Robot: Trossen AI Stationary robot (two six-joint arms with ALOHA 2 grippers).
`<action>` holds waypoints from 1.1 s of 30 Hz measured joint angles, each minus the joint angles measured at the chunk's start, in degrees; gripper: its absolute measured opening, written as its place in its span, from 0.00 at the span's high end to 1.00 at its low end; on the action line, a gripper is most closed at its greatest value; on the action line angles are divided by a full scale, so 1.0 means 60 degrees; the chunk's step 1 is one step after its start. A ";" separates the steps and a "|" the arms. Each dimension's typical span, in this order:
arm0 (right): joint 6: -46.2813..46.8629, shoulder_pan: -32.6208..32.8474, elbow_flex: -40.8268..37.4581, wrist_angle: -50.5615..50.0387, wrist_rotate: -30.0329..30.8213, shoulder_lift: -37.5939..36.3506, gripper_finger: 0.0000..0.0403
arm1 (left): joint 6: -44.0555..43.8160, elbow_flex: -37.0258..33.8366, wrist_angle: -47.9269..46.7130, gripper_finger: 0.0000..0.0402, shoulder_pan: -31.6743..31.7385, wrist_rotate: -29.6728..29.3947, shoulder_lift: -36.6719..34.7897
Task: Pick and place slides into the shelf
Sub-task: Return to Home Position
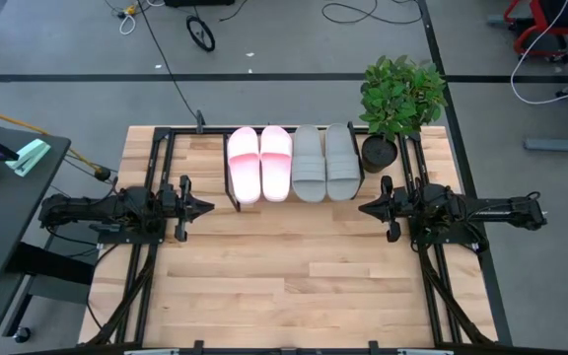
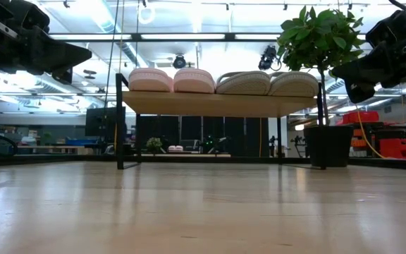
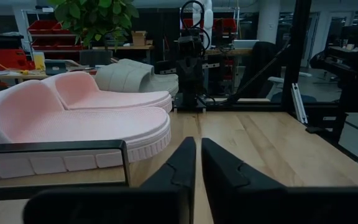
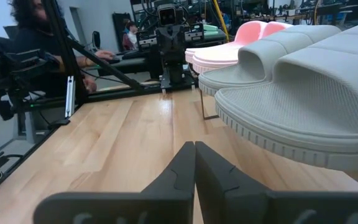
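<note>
Two pale pink slides (image 1: 259, 163) and two grey slides (image 1: 325, 162) lie side by side, soles down, on the shelf (image 2: 220, 104), a light board on a thin black frame at the table's far middle. The pink pair is on the shelf's left half, the grey pair (image 4: 303, 93) on its right. My left gripper (image 1: 208, 208) hangs shut over the table just left of the shelf, pointing level toward the right arm. My right gripper (image 1: 363, 208) hangs shut just right of the shelf, pointing level toward the left arm. Neither holds anything.
A potted plant (image 1: 398, 104) stands at the shelf's right end, close behind my right gripper. Black frame rails (image 1: 151, 177) run along the table's left and right sides. The wide wooden tabletop (image 1: 294, 266) lies bare in front of the shelf. A person sits beyond the table's left side (image 4: 33, 18).
</note>
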 joint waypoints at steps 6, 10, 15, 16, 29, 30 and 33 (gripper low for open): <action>-0.0004 0.0001 0.0000 0.0001 0.0002 0.0000 0.97 | 0.0000 0.0000 -0.0001 0.91 0.0000 0.0000 -0.0001; -0.0004 0.0000 0.0000 0.0003 0.0000 0.0000 0.97 | 0.0000 0.0000 -0.0001 0.93 -0.0003 0.0004 0.0002; -0.0004 0.0001 0.0000 0.0001 0.0001 0.0000 0.97 | 0.0000 0.0000 0.0000 0.95 0.0000 0.0000 0.0001; -0.0004 0.0001 0.0000 0.0002 0.0001 0.0000 0.97 | 0.0000 0.0000 0.0003 0.95 -0.0002 0.0002 -0.0001; -0.0004 0.0000 0.0000 -0.0001 0.0004 0.0000 0.97 | 0.0000 0.0000 0.0001 0.91 -0.0002 0.0000 0.0001; -0.0004 0.0000 0.0000 0.0000 0.0000 0.0000 0.97 | 0.0000 0.0000 -0.0001 0.91 0.0000 0.0000 -0.0001; -0.0004 0.0001 0.0000 0.0002 0.0002 0.0000 0.97 | 0.0000 0.0000 0.0000 0.92 0.0000 0.0000 -0.0001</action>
